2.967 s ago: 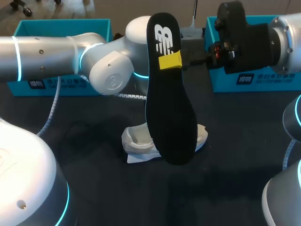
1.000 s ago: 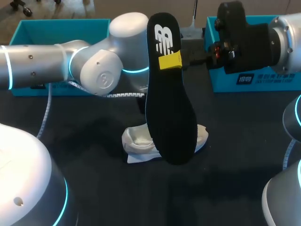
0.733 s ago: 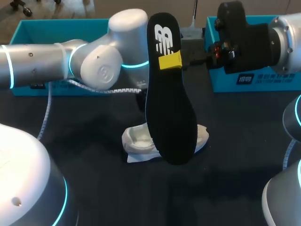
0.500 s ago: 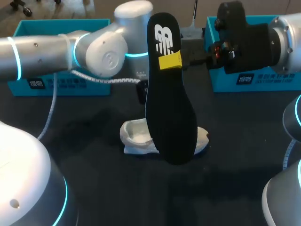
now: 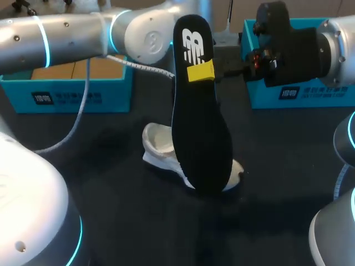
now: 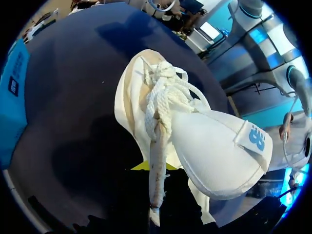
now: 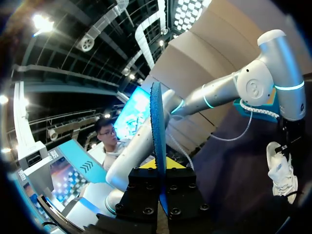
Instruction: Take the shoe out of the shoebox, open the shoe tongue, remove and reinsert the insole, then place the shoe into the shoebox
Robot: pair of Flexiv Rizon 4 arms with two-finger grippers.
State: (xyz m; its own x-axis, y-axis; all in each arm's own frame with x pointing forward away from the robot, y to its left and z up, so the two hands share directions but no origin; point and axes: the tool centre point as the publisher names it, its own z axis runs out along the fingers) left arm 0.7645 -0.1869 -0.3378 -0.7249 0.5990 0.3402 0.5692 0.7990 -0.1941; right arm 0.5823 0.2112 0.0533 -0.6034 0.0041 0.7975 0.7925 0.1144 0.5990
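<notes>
The right pincer [image 5: 203, 72] pinches the insole [image 5: 202, 127] upright above the shoe [image 5: 158, 145] (tongue [image 6: 219, 156] lifted, laces [image 6: 163, 92] loose). The left pincer [image 6: 148, 168] grips the shoe at its laces. Reinserting well means tipping the insole toe-first into the shoe's mouth, tongue held clear.

Your left arm [image 5: 66, 33] is a silver-grey tube with rounded joint caps, and thin rings of cyan light [image 5: 45, 47] glow around it. A white spiral cable [image 5: 144, 67] runs along it and hangs down in a loop. Your right arm [image 5: 338, 33] is also silver and ends in a black boxy wrist block [image 5: 288, 41] with small red parts. In the right wrist view, the black mount [image 7: 163, 195] of your right jaws has rows of round screws, with a yellow tip [image 7: 173, 165] above it. The white base [image 5: 28, 194] has a cyan band too.
</notes>
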